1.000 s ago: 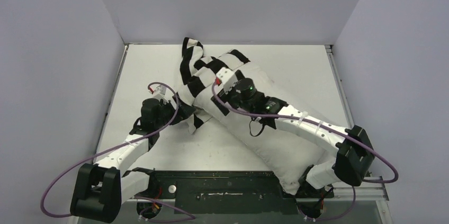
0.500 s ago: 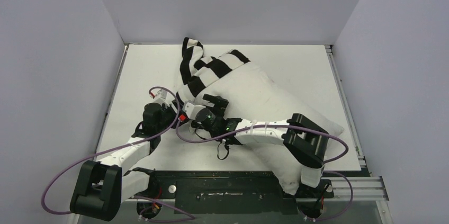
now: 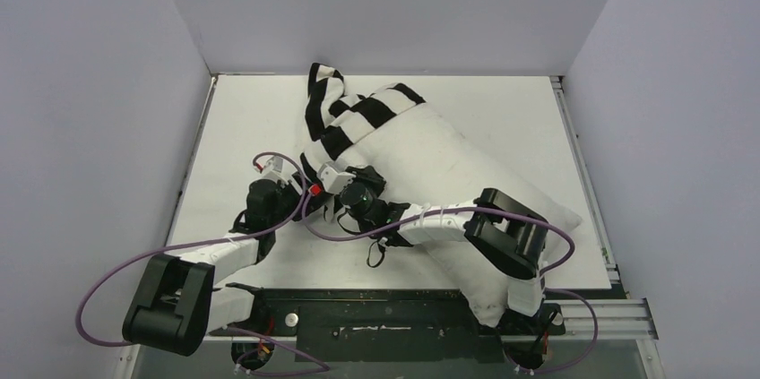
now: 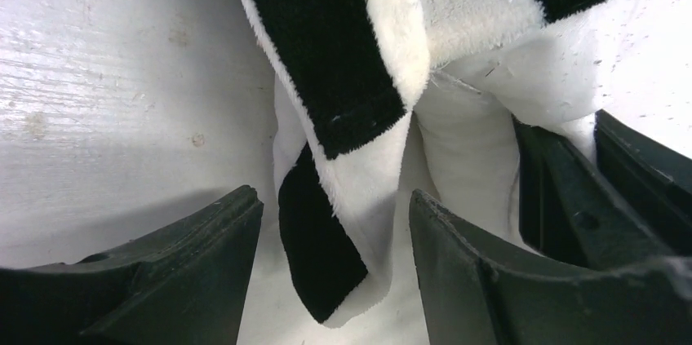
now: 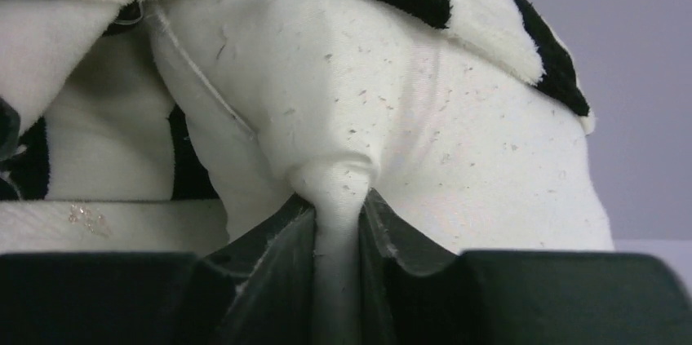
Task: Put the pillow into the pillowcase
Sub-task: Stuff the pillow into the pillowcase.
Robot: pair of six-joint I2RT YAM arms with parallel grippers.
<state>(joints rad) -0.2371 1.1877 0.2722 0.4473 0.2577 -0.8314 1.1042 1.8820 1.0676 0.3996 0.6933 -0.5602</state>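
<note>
The white table (image 3: 502, 119) is carrying two things. The pillow (image 3: 448, 164) is lying slantwise across it, running from the far middle down toward the near right. Its near corner is hanging over the black rail (image 3: 385, 330) along the table's near edge. The pillowcase (image 3: 327, 115) is sitting bunched over the pillow's far left end, with one crumpled peak standing up close to the far edge. A striped flap is trailing off the pillow's left side and drooping down to the bare, scuffed tabletop.
</note>
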